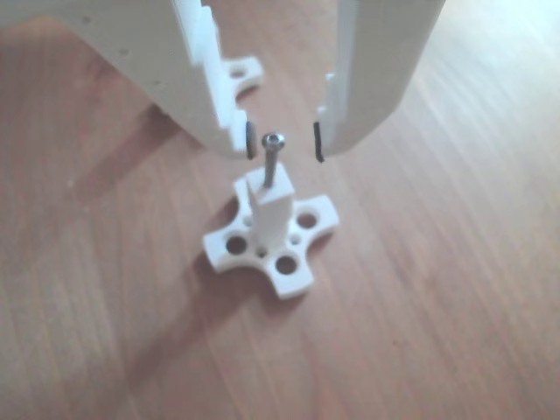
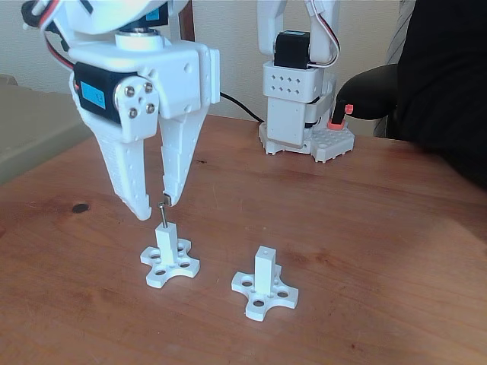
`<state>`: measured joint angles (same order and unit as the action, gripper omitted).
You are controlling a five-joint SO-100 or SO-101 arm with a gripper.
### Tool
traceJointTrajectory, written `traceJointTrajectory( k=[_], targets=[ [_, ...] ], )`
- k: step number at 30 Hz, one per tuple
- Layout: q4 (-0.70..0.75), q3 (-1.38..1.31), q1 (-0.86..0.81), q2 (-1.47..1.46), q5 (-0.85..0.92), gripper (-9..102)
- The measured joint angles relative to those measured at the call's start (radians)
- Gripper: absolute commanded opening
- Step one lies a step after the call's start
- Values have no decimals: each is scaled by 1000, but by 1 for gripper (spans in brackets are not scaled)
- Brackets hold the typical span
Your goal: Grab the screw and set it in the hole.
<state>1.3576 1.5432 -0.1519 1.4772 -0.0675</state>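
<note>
The screw [image 1: 273, 159] stands upright with its tip seated in the hole at the top of the left post [image 2: 165, 242], its head and most of its shank still above the end face. The gripper [image 1: 283, 140] is parted narrowly around the head: in the other view a gap shows on each side between the pads and the screw, so nothing is held. In the fixed view the right finger [image 2: 176, 163] looks very near the head, though contact cannot be judged there.

The step in hand is judged to be the release and withdrawal. It is best done by lifting straight up along the screw's axis, with the jaws kept at this width or opened slightly more, so that neither pad brushes the head. Sideways drift should be avoided, since a screw seated this shallowly could be tipped out or the light post [image 1: 271, 208] nudged on the table [image 2: 365, 228]. A slow rise is advised until the fingertips are clear of the head.

A second post [image 2: 265, 272] stands to the right with its hole unfilled.
</note>
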Motion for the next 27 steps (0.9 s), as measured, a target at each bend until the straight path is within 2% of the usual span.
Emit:
traceJointTrajectory(
  k=[27],
  targets=[
    [0, -5, 8, -28, 2, 8]
  ],
)
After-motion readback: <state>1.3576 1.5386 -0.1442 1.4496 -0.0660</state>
